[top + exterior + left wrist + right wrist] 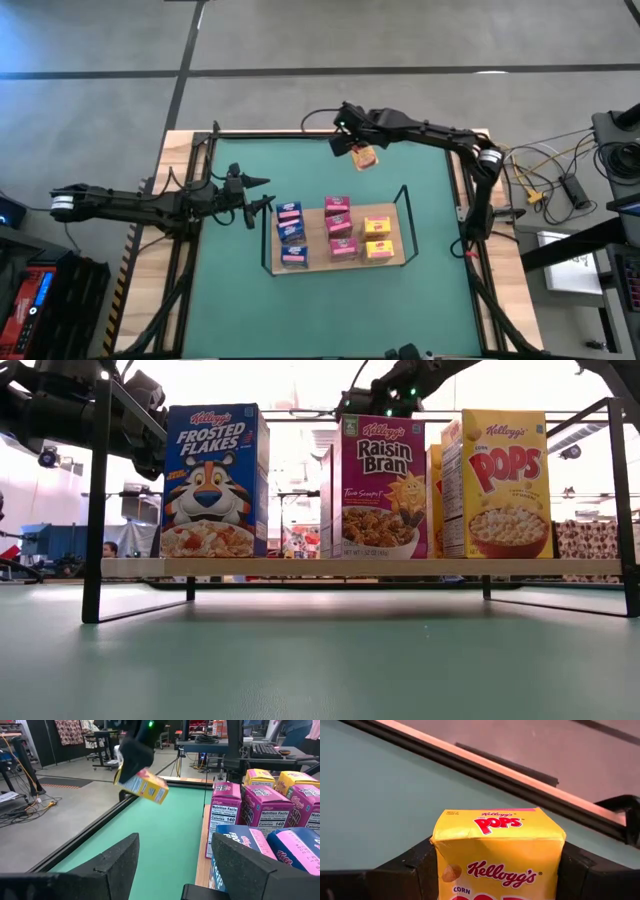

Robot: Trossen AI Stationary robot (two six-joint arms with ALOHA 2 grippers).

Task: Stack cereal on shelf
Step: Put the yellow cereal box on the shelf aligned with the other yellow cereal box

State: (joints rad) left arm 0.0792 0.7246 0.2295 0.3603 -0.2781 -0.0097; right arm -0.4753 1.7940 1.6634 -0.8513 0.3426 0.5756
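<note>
The light-wood shelf [400,262] with black rails stands mid-table. Upright on it are three blue cereal boxes [292,232], three pink ones [340,225] and two yellow ones [378,237]. In the low view they show as Frosted Flakes [215,480], Raisin Bran [385,485] and Pops [500,485]. My right gripper [358,150] is near the table's far edge, beyond the shelf, shut on a third yellow box [365,157]. My left gripper [262,197] hovers open just left of the shelf's left end, beside the blue boxes [240,850]. My right gripper pinches the yellow Pops box [497,855] between its two fingers [415,865], one on each narrow side wall [439,865]. It comes at the box slanting from above. The box [142,785] is lifted clear of the green table and hangs tilted below the fingers.
Bare board shows on the shelf's far right part, beyond the two yellow boxes [385,205]. Thin black rails stand at the shelf's ends [95,510]. Green tabletop lies open between shelf and far edge [300,165]. Cables and gear sit right of the table [560,185].
</note>
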